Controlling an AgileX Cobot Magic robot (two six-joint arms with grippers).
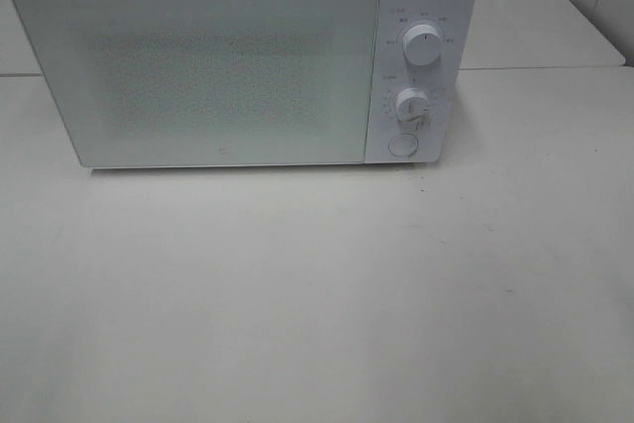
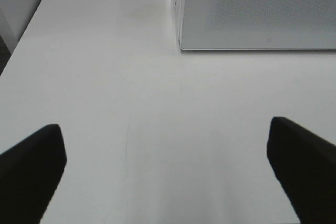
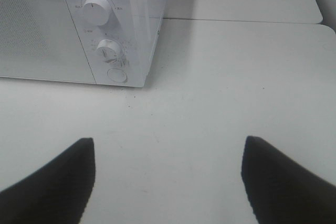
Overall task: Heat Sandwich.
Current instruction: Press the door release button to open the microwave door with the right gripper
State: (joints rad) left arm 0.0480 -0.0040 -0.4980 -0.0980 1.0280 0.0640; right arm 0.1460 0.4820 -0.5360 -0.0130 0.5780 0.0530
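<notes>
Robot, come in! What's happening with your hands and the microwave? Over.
Jaws open on left gripper and right gripper, holding nothing. No sandwich in view. Door shut on microwave.

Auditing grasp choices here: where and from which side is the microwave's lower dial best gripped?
Probably pinch the lower dial across its round rim, coming straight at the front panel of the microwave. It stands proud of the flat face, and the open right gripper is on that side.
</notes>
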